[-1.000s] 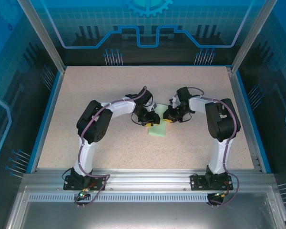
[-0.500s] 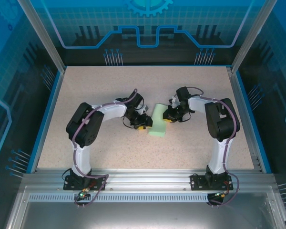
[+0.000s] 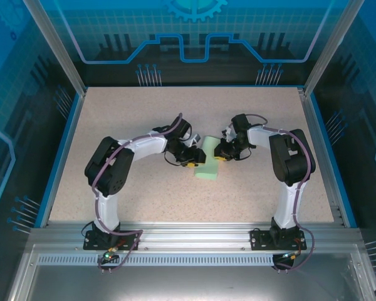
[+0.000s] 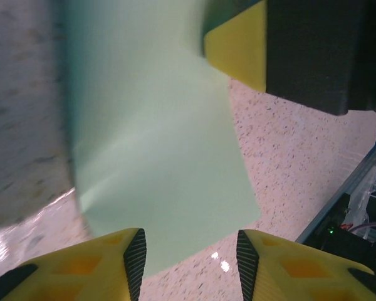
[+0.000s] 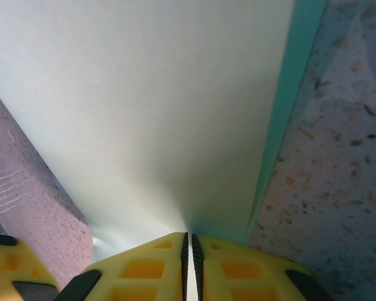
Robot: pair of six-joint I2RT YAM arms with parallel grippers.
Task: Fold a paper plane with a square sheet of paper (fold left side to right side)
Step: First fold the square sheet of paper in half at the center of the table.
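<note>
The square sheet of paper (image 3: 207, 164) lies mid-table, folded over into a narrow pale mint-green strip. Seen from the left wrist, the paper (image 4: 156, 157) bulges up from the speckled table. My left gripper (image 4: 191, 263) stands open at its near edge, with nothing between the fingers. In the top view the left gripper (image 3: 192, 158) sits just left of the strip. My right gripper (image 3: 220, 153) is at the strip's right side. In the right wrist view the right gripper (image 5: 188, 251) is shut on the edge of the paper (image 5: 144, 113), whose upper layer rises from the jaws.
The speckled table (image 3: 144, 113) has blue rails on its left and right sides and a glass wall behind. A yellow finger of the right gripper (image 4: 238, 44) shows at the top of the left wrist view, at the paper's far edge.
The left gripper drew back left off the paper, then edged back toward its left edge. The right gripper has stayed shut on the paper in the same place.
</note>
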